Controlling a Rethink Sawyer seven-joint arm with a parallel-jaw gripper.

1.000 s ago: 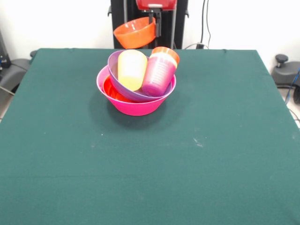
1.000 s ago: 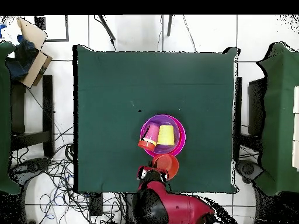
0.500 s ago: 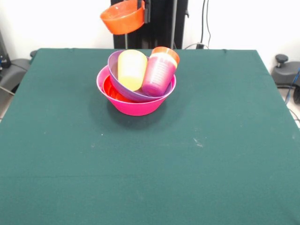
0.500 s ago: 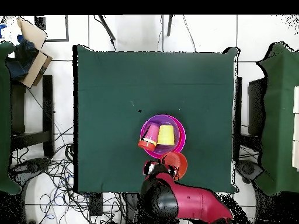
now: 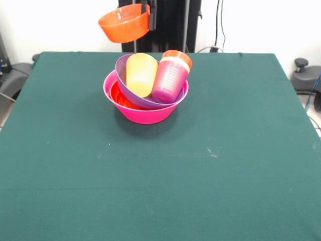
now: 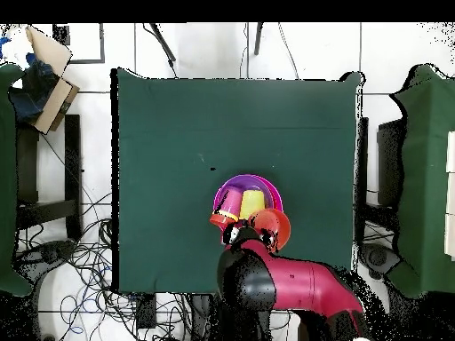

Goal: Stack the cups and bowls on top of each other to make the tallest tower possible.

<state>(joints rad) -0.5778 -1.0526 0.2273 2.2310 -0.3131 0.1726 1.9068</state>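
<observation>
One orange bowl (image 5: 124, 23) is gripped by the hand (image 5: 149, 14), held high, above the left side of the tower (image 5: 146, 88).

The tabletop (image 5: 225, 165) wears matt green cloth, faintly scuffed at the frame's lower right. The pink bowl (image 5: 143, 114) and the purple bowl (image 5: 150, 102) inside it look like glossy plastic. The yellow cup (image 5: 141, 74) is smooth plastic; the orange bowl (image 5: 124, 23) at upper left shines.
</observation>
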